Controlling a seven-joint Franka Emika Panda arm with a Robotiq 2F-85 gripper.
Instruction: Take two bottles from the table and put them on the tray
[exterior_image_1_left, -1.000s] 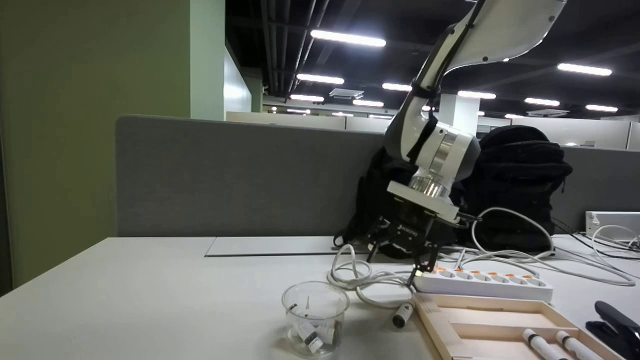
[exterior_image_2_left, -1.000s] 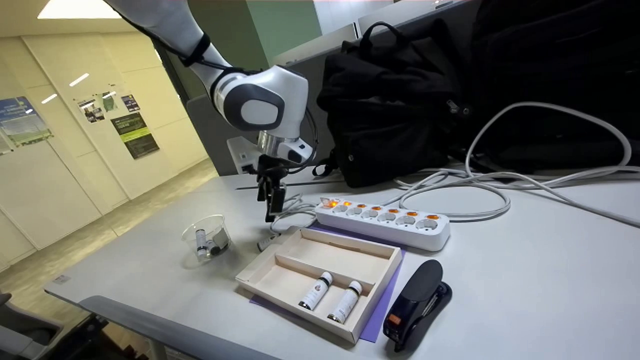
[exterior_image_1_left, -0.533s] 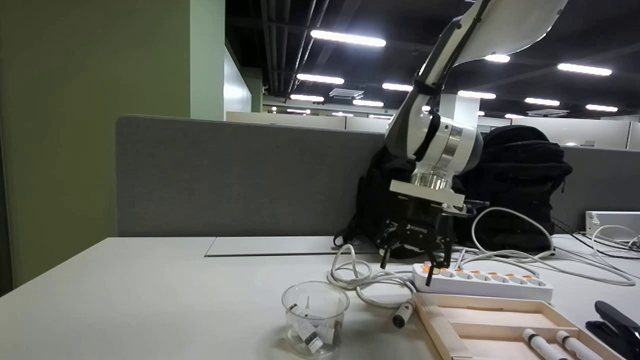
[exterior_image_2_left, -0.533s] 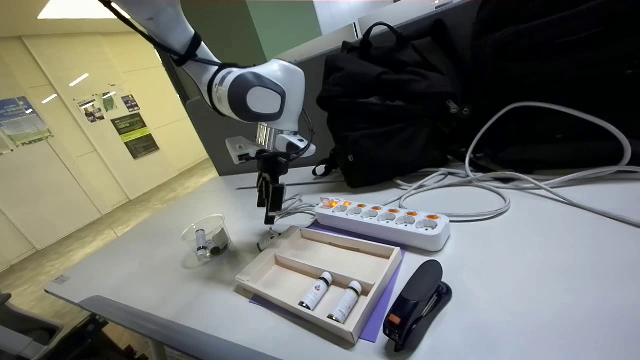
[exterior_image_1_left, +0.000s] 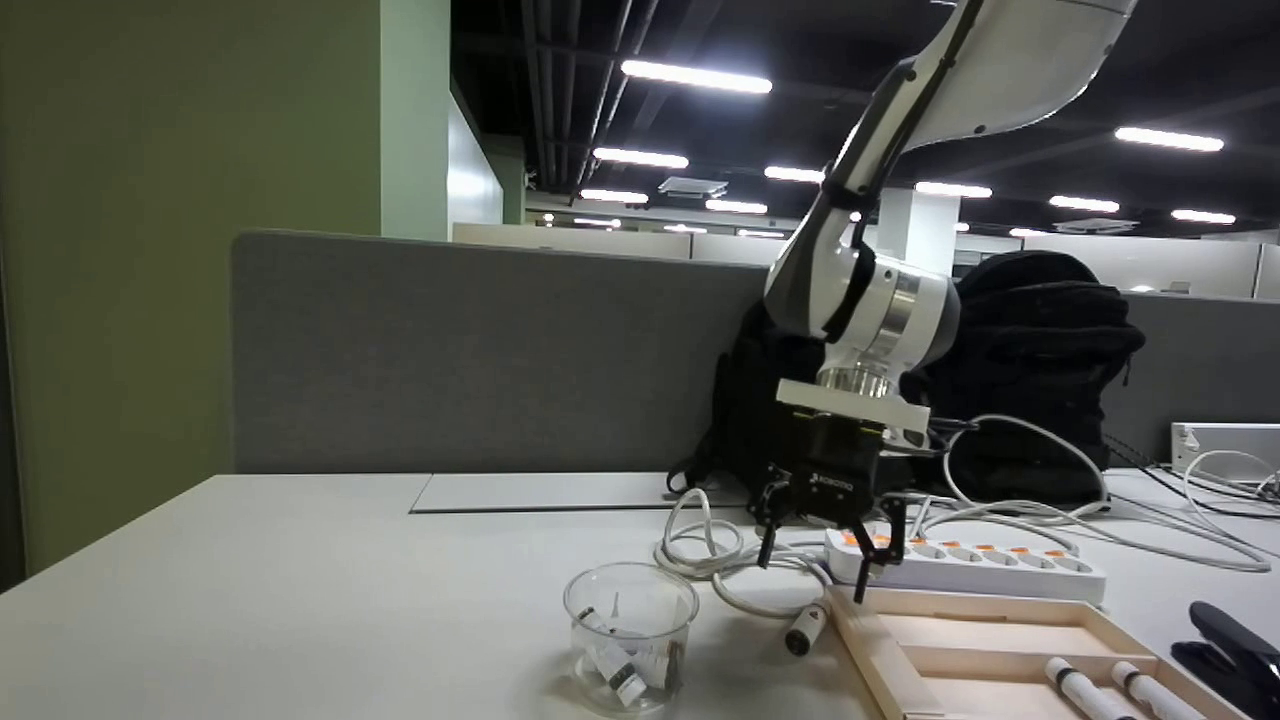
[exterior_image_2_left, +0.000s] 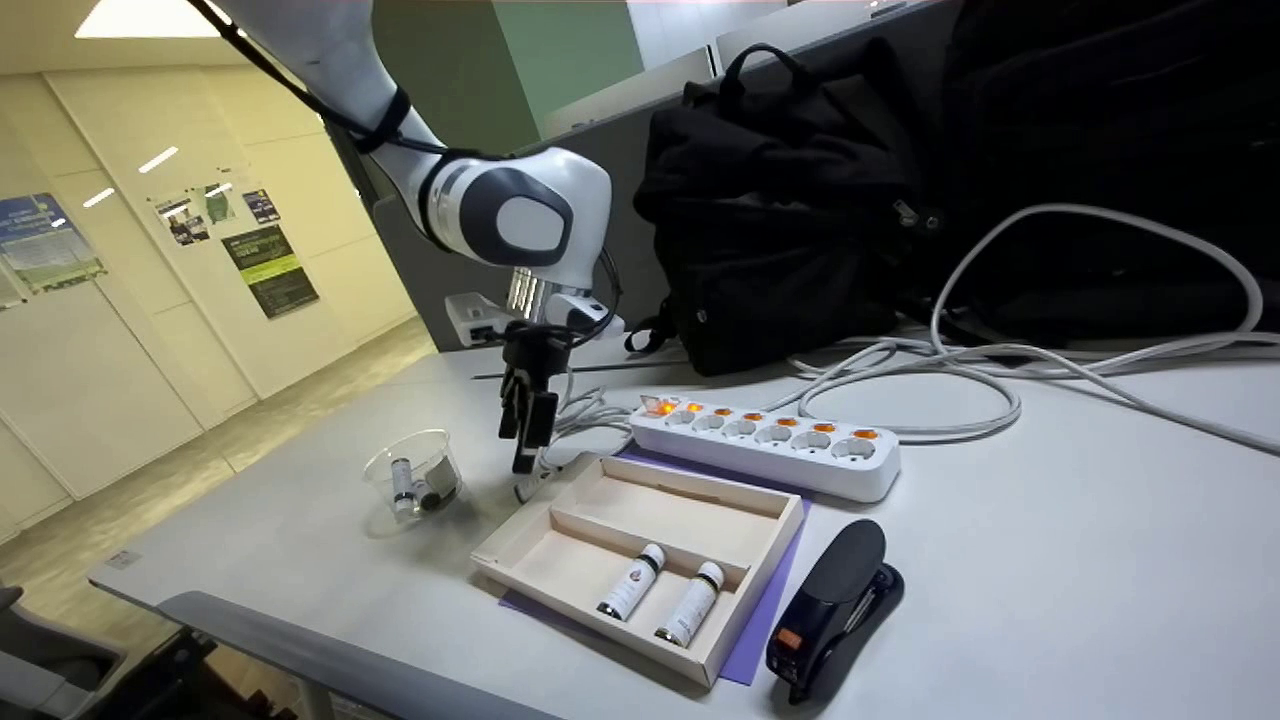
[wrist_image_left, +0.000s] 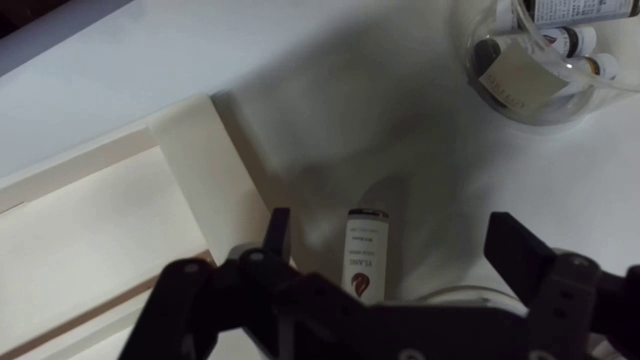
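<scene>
A small white-labelled bottle with a dark end (exterior_image_1_left: 807, 628) lies on the table (exterior_image_1_left: 300, 610) beside the tray's (exterior_image_1_left: 868, 650) back-left corner; it shows in the wrist view (wrist_image_left: 367, 255), its lower part hidden by my gripper. My gripper (exterior_image_1_left: 812, 578) is open and empty above this bottle. In the wrist view my fingers (wrist_image_left: 390, 220) stand apart on either side of it, the bottle nearer the left finger. Two more bottles, one at left (exterior_image_2_left: 632, 582) and one at right (exterior_image_2_left: 692, 605), lie side by side in the tray's front compartment; the back compartment is empty.
A clear round cup (exterior_image_1_left: 630, 600) holding several bottles stands beside the loose bottle. A white power strip (exterior_image_2_left: 765, 450) lies behind the tray, with coiled cable (exterior_image_1_left: 710, 560) near the gripper. A black stapler (exterior_image_2_left: 838, 610) lies beside the tray. Black backpacks (exterior_image_2_left: 780, 220) stand behind.
My gripper has shifted right, straightened from a tilt to more upright, and come down closer to the loose bottle. It stays open. The bottles, tray and cup have not moved.
</scene>
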